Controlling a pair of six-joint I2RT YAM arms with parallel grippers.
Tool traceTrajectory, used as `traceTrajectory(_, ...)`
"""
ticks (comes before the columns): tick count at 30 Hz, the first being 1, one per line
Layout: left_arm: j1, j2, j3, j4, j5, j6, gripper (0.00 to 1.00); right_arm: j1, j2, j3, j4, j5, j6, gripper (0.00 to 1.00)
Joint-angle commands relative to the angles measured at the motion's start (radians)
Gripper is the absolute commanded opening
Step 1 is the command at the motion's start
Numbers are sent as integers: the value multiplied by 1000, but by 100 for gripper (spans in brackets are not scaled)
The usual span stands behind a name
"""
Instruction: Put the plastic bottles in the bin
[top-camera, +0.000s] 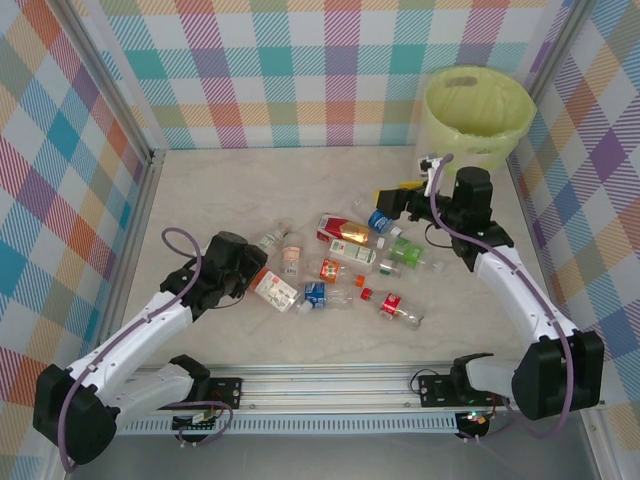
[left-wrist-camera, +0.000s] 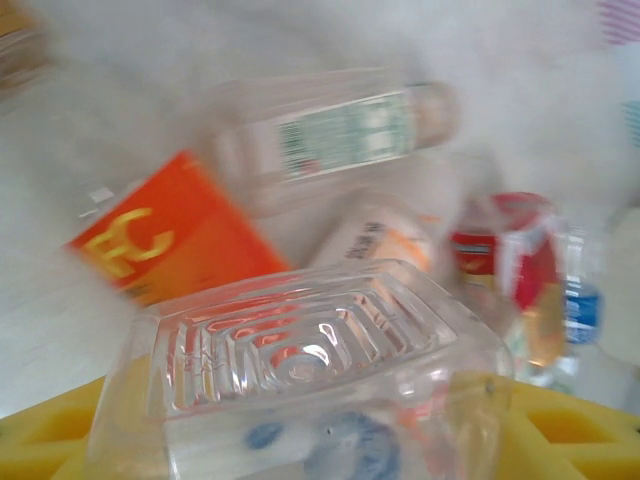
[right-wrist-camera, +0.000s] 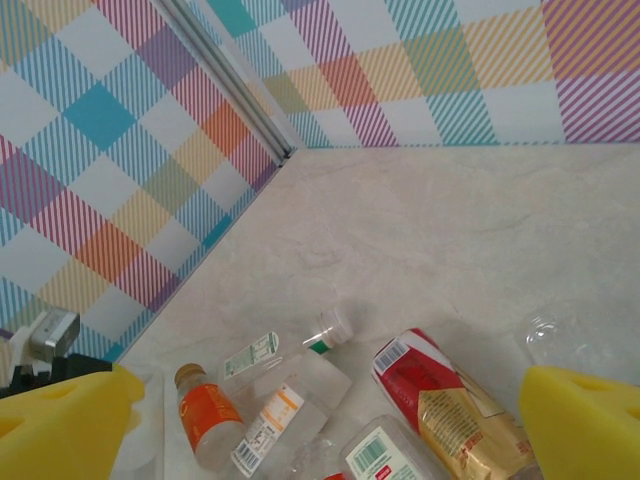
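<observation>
The left gripper (top-camera: 262, 283) is clamped on a clear square-bottomed bottle (left-wrist-camera: 300, 350), at 9 o'clock of the plastic bottles (top-camera: 345, 258) lying scattered mid-table. The right gripper (right-wrist-camera: 335, 415) hangs over the heap's 1 o'clock edge, its yellow fingers (right-wrist-camera: 70, 420) spread wide apart and holding nothing. The bin (top-camera: 480, 130) stands in the table's (top-camera: 230, 190) 1 o'clock corner, just beyond that gripper.

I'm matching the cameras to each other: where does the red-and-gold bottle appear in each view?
Top external: the red-and-gold bottle lies near the picture's centre, among the farthest bottles.
Right wrist: bottom edge, right of centre.
Left wrist: too blurred to tell.
Shared landmark: the orange-labelled bottle, to its left in the top external and right wrist views.
</observation>
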Motion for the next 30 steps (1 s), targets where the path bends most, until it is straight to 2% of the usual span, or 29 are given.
traceTrajectory(1,8,20,61,246,49,202,0,26,22,-10,8,-67,54,100)
traceTrajectory(4,8,87,121,328,103,294,0,69,29,-15,32,-136,37,100)
traceTrajectory(7,1,163,192,396,171,367,0,122,39,-16,49,-134,39,100)
traceTrajectory(11,-3,249,257,482,252,405,0,193,76,-19,103,-108,73,100)
traceTrajectory(15,-7,336,322,514,344,423,0,251,131,-41,250,-104,149,100)
traceTrajectory(19,-15,393,385,518,406,452,0,301,183,-11,247,-82,124,99)
traceTrajectory(22,-23,408,401,537,409,462,0,312,220,-15,309,-96,133,100)
traceTrajectory(25,-24,407,394,566,384,458,0,313,254,50,211,-125,103,100)
traceTrajectory(27,-24,406,388,580,366,458,0,316,264,66,170,-103,95,99)
traceTrajectory(30,-24,415,406,547,333,464,0,328,245,15,234,-44,76,95)
